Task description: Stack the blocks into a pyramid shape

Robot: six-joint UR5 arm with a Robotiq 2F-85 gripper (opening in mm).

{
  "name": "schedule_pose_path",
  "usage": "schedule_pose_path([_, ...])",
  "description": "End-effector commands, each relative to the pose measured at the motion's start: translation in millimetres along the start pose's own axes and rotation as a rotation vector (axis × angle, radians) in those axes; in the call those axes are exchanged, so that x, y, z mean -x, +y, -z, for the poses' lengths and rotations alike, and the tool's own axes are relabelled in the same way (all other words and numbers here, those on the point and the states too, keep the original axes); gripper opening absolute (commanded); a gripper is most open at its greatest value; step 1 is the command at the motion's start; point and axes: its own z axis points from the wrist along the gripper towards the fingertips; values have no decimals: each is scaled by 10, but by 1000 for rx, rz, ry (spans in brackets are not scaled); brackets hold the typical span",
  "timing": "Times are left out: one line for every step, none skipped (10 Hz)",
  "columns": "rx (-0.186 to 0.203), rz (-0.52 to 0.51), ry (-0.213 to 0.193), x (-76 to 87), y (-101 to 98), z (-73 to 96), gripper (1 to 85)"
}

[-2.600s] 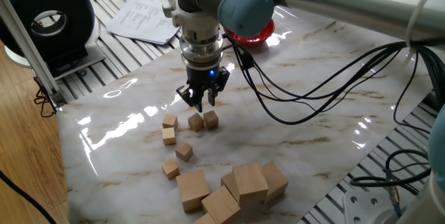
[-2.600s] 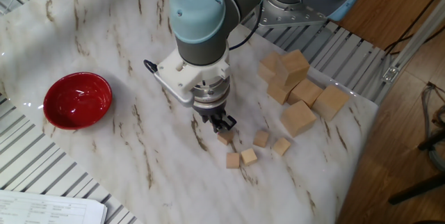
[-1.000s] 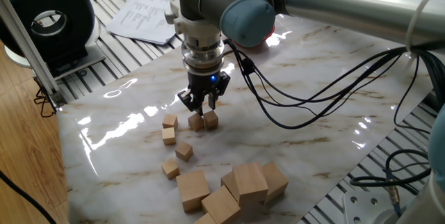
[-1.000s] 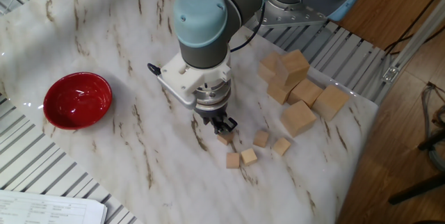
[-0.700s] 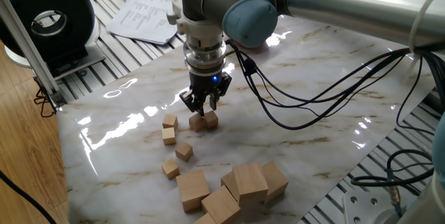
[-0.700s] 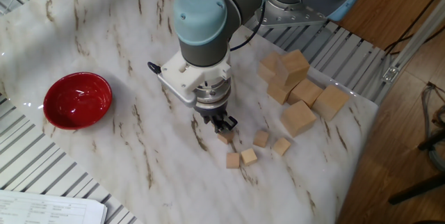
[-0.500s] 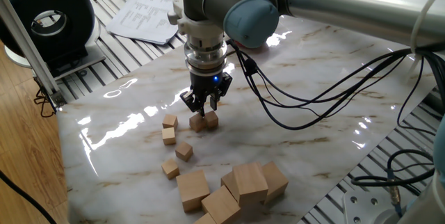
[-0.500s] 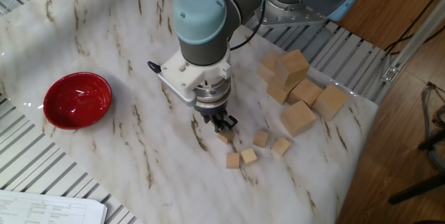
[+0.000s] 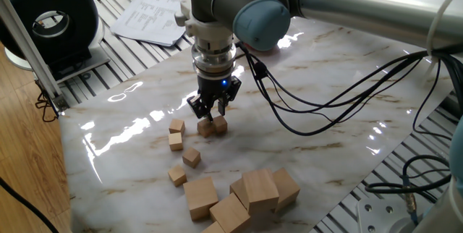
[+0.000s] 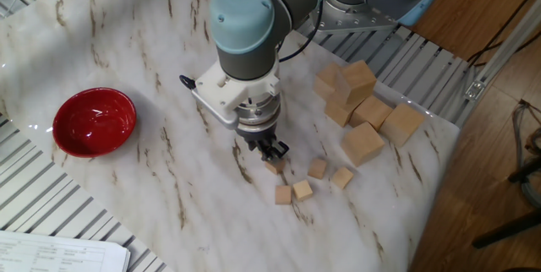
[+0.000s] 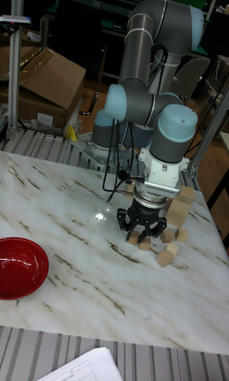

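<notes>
Pincer [image 9: 210, 109] low over marbled worktop [image 9: 325, 110], fingers slightly apart just above two touching small wood blocks [image 9: 212, 125]; grip unclear. Four more small blocks [image 9: 178, 150] scattered near left. Larger wood cubes [image 9: 242, 193] heaped nearer. Red bowl [image 10: 94, 121] well apart; cables [image 9: 318, 88] trail right.

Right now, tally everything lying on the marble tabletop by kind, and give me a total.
Small light-wood cubes: 6
Large light-wood cubes: 6
Red bowl: 1
Total: 13
</notes>
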Motion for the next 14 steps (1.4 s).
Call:
schedule_pose_path([24, -6, -1, -4, 36, 42, 373])
schedule_pose_path([24, -3, -1, -4, 33, 45, 377])
schedule_pose_path([23, 0, -4, 1, 36, 55, 377])
schedule_pose_path([23, 3, -7, 0, 41, 70, 380])
schedule_pose_path([18, 15, -7, -7, 29, 79, 383])
schedule_pose_path([-6, 34, -10, -4, -16, 75, 387])
schedule_pose_path([-5, 37, -8, -13, 22, 68, 387])
schedule_pose_path([1, 51, -4, -29, 43, 72, 387])
schedule_pose_path([3, 97, 24, -106, 46, 79, 390])
schedule_pose_path([2, 137, 52, -174, 67, 96, 407])
schedule_pose_path([-19, 159, 56, -176, 58, 112, 417])
schedule_pose_path([-45, 168, 48, -151, 15, 109, 417])
schedule_pose_path([-49, 149, 40, -118, 3, 83, 407])
schedule_pose_path([-32, 137, 29, -88, 13, 49, 400])
